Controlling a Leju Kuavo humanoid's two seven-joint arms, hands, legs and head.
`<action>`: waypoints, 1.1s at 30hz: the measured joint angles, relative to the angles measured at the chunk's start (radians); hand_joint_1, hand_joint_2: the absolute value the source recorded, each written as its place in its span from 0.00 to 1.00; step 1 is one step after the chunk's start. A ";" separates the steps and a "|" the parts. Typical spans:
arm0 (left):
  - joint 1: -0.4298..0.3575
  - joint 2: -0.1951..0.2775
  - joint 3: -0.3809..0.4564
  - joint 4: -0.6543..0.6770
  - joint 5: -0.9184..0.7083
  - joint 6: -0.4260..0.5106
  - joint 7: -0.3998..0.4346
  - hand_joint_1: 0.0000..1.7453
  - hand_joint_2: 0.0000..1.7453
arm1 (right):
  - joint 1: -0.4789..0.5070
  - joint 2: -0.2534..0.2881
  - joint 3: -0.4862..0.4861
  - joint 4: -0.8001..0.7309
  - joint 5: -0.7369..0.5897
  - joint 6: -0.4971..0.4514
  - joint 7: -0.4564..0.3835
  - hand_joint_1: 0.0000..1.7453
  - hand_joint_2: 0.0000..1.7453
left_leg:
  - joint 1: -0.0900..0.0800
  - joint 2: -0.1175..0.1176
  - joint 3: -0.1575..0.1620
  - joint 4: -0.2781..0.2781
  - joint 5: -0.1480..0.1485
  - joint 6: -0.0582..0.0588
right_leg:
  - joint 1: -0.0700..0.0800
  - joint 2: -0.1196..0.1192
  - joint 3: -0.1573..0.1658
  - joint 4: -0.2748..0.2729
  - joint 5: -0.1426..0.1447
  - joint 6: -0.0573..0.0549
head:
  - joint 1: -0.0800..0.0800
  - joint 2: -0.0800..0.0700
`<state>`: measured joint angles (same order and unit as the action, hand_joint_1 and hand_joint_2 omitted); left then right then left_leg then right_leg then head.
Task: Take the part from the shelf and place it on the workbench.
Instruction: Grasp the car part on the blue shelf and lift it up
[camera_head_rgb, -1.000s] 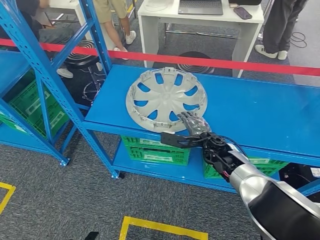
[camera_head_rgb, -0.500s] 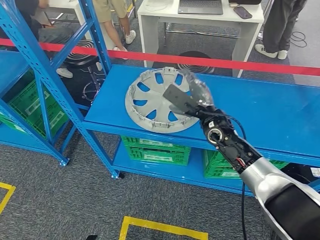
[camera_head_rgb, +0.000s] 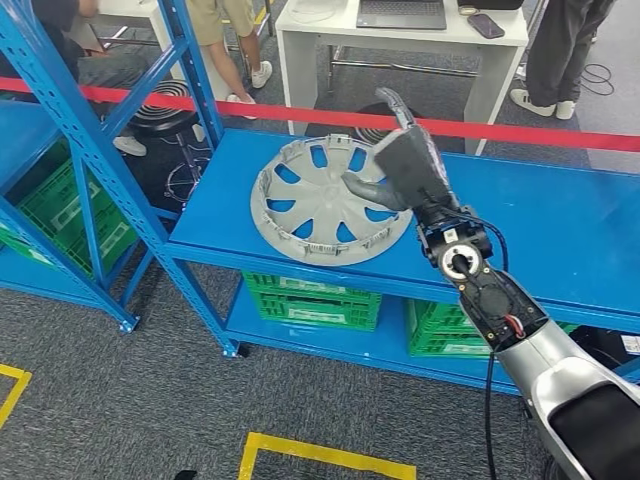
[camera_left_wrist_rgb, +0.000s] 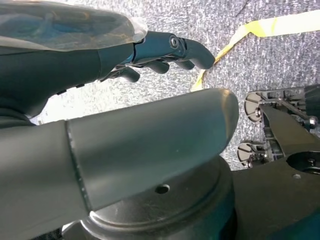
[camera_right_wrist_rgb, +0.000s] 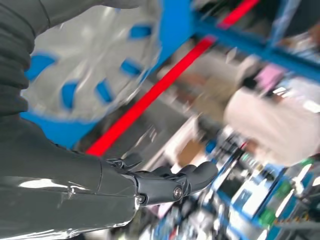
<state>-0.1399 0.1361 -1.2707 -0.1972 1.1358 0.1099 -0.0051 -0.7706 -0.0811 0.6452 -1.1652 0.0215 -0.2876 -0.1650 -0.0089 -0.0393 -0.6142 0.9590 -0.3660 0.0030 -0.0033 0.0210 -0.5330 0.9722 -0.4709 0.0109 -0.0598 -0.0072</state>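
- Blue shelf (camera_head_rgb: 521, 225) runs across my head view; silver wheel cover (camera_head_rgb: 317, 205) lies flat on it.
- Right hand (camera_head_rgb: 407, 160) raised over the cover's right edge, fingers spread, released.
- Left hand (camera_left_wrist_rgb: 113, 55) hangs above carpet, grasping nothing.

The right arm reaches up and forward from the near right, silver at the upper arm, then dark and cabled toward the wrist. The right hand (camera_head_rgb: 404, 165) is raised with its fingers extended and apart, thumb jutting left, holding nothing. The left hand (camera_left_wrist_rgb: 151, 50) hangs low, fingers loosely extended, thumb apart from them, also holding nothing.
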 joint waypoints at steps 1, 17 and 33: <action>-0.003 0.000 0.000 0.000 -0.005 0.001 0.001 0.00 0.00 | 0.000 0.002 -0.006 0.020 -0.053 0.013 -0.038 0.00 1.00 | -0.001 0.000 0.000 0.001 -0.001 0.001 | 0.000 0.000 0.000 0.000 0.000 0.001 | 0.000 0.000; -0.028 -0.004 -0.002 0.000 -0.012 -0.002 0.012 0.00 0.00 | -0.006 0.025 -0.017 0.201 -0.139 0.059 -0.083 0.00 1.00 | 0.015 0.002 0.044 -0.026 -0.025 0.022 | -0.019 -0.011 -0.144 0.263 -0.081 0.049 | 0.002 0.000; -0.035 -0.004 -0.008 0.000 -0.010 0.007 0.019 0.00 0.00 | 0.003 0.023 -0.008 0.242 -0.113 0.061 -0.066 0.00 1.00 | 0.033 0.001 0.057 -0.018 -0.043 -0.002 | -0.020 0.005 -0.065 0.006 0.067 0.017 | 0.000 0.000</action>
<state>-0.1746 0.1323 -1.2791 -0.1968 1.1263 0.1167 0.0141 -0.7679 -0.0584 0.6368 -0.9235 -0.0918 -0.2261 -0.2306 0.0245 -0.0386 -0.5571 0.9407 -0.4093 0.0012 -0.0234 0.0258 -0.5976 0.9778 -0.4041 0.0282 -0.0595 -0.0072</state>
